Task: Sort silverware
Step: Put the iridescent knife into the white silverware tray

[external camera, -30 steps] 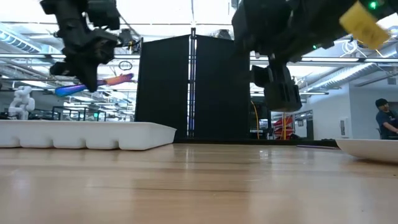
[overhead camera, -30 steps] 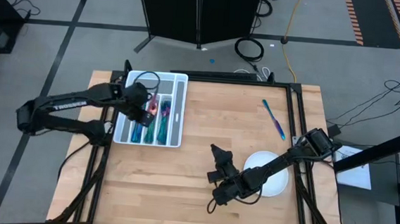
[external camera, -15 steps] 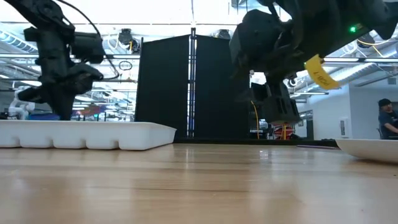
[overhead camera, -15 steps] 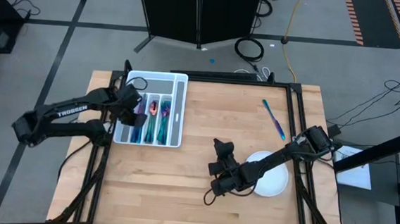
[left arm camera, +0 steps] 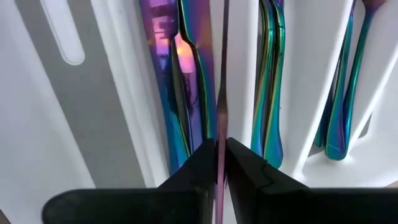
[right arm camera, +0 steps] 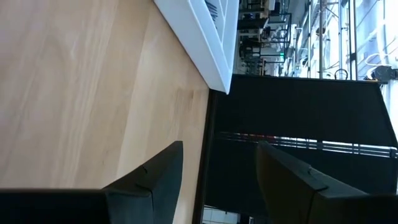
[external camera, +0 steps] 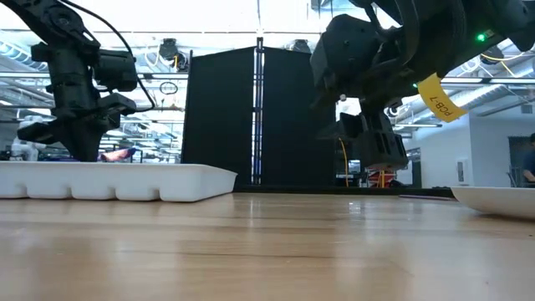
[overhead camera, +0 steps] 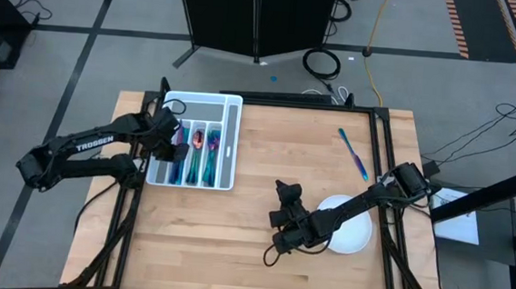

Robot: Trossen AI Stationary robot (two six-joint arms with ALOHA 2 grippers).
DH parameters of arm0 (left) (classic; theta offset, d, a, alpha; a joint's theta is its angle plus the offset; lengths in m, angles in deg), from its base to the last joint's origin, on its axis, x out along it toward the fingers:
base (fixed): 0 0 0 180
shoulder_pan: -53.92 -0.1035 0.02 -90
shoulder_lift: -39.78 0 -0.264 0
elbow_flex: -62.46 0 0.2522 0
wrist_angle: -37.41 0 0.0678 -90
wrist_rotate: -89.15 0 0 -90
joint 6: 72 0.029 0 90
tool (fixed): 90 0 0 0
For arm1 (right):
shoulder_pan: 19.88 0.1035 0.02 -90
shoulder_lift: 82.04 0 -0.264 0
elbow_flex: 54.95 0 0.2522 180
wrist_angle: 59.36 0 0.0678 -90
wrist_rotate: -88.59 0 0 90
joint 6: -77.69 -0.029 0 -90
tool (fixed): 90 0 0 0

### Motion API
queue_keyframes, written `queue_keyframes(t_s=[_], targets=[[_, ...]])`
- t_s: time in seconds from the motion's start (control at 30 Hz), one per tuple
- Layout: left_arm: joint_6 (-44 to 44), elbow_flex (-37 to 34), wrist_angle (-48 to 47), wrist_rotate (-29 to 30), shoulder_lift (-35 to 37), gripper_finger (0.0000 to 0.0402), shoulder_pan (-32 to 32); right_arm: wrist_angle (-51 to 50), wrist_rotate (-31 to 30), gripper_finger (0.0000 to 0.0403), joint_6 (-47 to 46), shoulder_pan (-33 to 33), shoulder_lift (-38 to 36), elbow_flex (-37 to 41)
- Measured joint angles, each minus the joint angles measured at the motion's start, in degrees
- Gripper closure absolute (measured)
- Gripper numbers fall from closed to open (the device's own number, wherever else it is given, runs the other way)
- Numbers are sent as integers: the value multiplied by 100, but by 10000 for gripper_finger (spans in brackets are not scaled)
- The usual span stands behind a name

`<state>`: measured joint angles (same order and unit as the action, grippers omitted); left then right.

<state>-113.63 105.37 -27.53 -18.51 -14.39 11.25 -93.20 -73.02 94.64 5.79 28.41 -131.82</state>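
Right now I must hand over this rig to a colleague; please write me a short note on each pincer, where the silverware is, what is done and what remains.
Left pincer: low over the white divided plastic tray at the table's far left, fingers pinching a slim iridescent rainbow-metal piece edge-on above a compartment; not yet let go.
Right pincer: open, empty, hovering over bare wood beside the round white plate.
Done: several iridescent pieces lie in the tray's compartments.
Left: release the held piece, then fetch the one iridescent piece lying on the table at the far right. The plate looks empty.
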Motion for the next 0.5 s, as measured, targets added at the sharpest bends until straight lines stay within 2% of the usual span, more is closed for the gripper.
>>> queue_keyframes(t_s=[0.3, 0.5], targets=[[2, 0, 26, 367, 0, 363, 4, 2, -2, 218, -22, -22, 0, 0], [4, 0, 16, 398, 0, 362, 4, 4, -2, 218, -24, -22, 0, 0]])
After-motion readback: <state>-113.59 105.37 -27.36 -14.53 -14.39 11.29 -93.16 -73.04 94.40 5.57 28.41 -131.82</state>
